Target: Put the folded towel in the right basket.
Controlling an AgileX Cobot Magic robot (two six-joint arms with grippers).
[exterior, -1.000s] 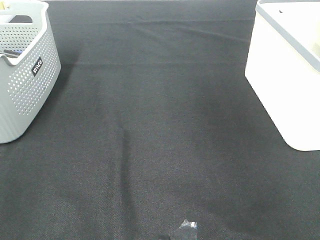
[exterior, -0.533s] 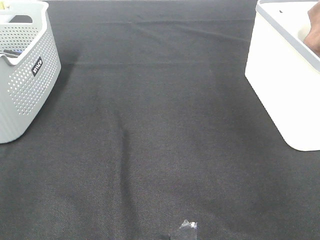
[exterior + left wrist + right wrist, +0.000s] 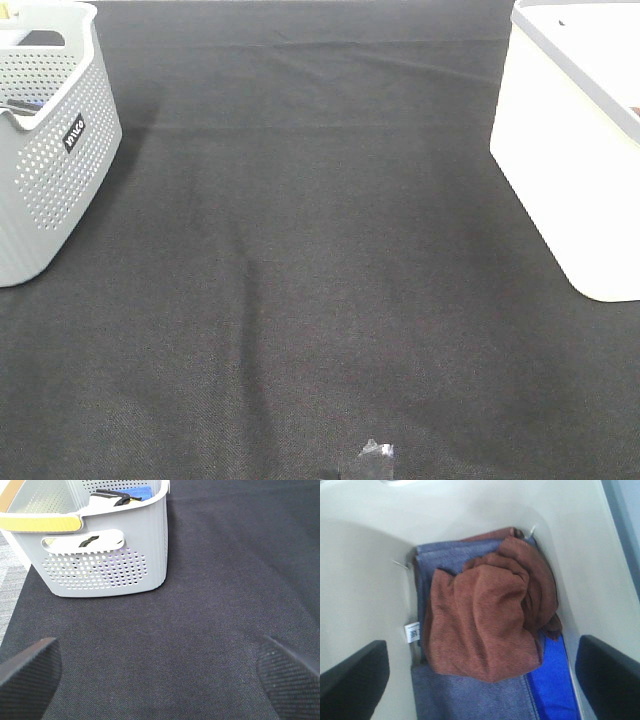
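Observation:
In the right wrist view a rust-brown towel (image 3: 485, 615) lies bunched inside the white right basket (image 3: 365, 570), on top of a grey-blue towel (image 3: 465, 695) and a bright blue one (image 3: 552, 680). My right gripper (image 3: 481, 652) hangs above it, open and empty, with its dark fingers (image 3: 355, 675) spread wide. In the exterior high view the white basket (image 3: 560, 170) stands at the right edge and neither gripper shows. My left gripper (image 3: 157, 650) is open and empty over the black cloth (image 3: 200, 605).
A grey perforated basket (image 3: 45, 150) with a yellow-padded handle (image 3: 40, 522) stands at the left, holding black and blue items (image 3: 132, 492). A small shiny scrap (image 3: 376, 458) lies at the front edge of the black tablecloth (image 3: 320, 250).
Half a second ago something brown showed at the right edge over the white basket. It is now almost out of the exterior view. Nothing else has moved.

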